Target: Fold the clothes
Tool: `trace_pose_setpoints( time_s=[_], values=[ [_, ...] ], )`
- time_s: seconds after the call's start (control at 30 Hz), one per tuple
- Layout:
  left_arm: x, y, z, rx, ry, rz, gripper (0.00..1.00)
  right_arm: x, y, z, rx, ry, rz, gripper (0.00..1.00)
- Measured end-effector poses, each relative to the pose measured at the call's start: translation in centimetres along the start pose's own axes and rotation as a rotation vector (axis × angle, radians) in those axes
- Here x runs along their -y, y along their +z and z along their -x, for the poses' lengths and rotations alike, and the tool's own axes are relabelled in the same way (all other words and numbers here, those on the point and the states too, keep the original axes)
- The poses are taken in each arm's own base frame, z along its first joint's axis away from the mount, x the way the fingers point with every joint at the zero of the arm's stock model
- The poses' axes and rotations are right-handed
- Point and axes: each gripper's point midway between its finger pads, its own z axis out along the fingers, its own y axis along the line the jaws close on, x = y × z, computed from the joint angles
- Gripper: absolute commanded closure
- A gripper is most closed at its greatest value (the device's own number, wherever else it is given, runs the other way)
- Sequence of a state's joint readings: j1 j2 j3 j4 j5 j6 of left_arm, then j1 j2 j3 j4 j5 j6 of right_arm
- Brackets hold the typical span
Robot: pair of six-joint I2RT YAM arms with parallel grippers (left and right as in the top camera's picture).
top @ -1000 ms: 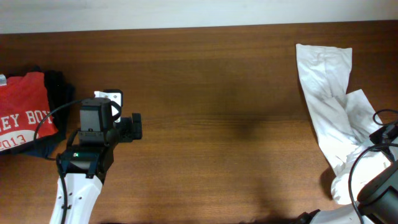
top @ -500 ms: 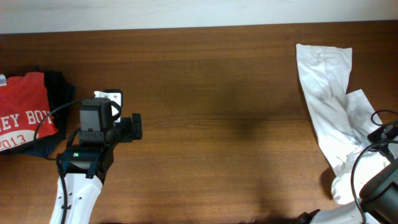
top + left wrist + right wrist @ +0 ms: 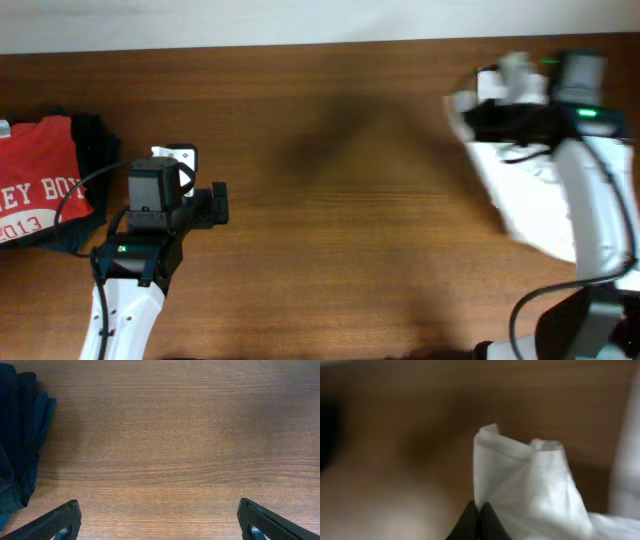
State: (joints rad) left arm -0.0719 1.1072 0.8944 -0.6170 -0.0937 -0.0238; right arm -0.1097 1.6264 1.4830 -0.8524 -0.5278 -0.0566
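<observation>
The white T-shirt [image 3: 535, 195] hangs blurred at the right of the table, lifted by my right gripper [image 3: 462, 103], which is shut on a fold of it. In the right wrist view the shut fingertips [image 3: 479, 512] pinch the white cloth [image 3: 530, 490] above the wood. My left gripper [image 3: 218, 203] is open and empty over bare wood at the left; its two fingertips [image 3: 160, 522] show far apart. No printed mark shows on the white T-shirt.
A red T-shirt with white lettering [image 3: 35, 185] lies on dark navy folded garments [image 3: 92, 140] at the left edge; the navy cloth also shows in the left wrist view [image 3: 20, 435]. The wooden table [image 3: 330, 230] ends at a white wall at the back.
My right arm has swung up from the near right corner to the far right, dragging the white T-shirt up and leftward. The left arm has not moved.
</observation>
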Motion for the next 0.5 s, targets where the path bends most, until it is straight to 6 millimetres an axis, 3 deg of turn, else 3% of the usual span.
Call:
trace_pose_setpoints(
  time_s=[0.03, 0.07, 0.1, 0.17, 0.2, 0.27, 0.4, 0.5],
  values=[
    [0.0, 0.0, 0.0, 0.000, 0.000, 0.000, 0.01, -3.8, 1.4, -0.6, -0.037, -0.071, 0.068, 0.96],
    [0.0, 0.0, 0.0, 0.000, 0.000, 0.000, 0.01, -6.7, 2.4, -1.3, -0.065, -0.125, 0.112, 0.81],
    [0.0, 0.0, 0.0, 0.000, 0.000, 0.000, 0.01, -9.0, 3.1, -2.1, -0.089, -0.170, 0.143, 0.33],
    [0.0, 0.0, 0.0, 0.000, 0.000, 0.000, 0.01, -11.8, 4.2, -3.4, -0.126, -0.246, 0.142, 0.01],
    [0.0, 0.0, 0.0, 0.000, 0.000, 0.000, 0.01, -12.7, 4.6, -3.9, -0.137, -0.283, 0.122, 0.01],
    [0.3, 0.0, 0.0, 0.000, 0.000, -0.016, 0.01, -11.3, 4.9, -3.7, -0.133, -0.299, 0.020, 0.01],
    [1.7, -0.1, 0.5, 0.019, -0.001, -0.098, 0.01, -5.0, 3.7, -2.4, -0.109, -0.166, -0.210, 0.01],
    [3.5, -0.4, 2.1, 0.084, 0.001, -0.203, 0.01, -0.5, 1.9, -2.8, -0.130, -0.051, -0.312, 0.01]
  ],
)
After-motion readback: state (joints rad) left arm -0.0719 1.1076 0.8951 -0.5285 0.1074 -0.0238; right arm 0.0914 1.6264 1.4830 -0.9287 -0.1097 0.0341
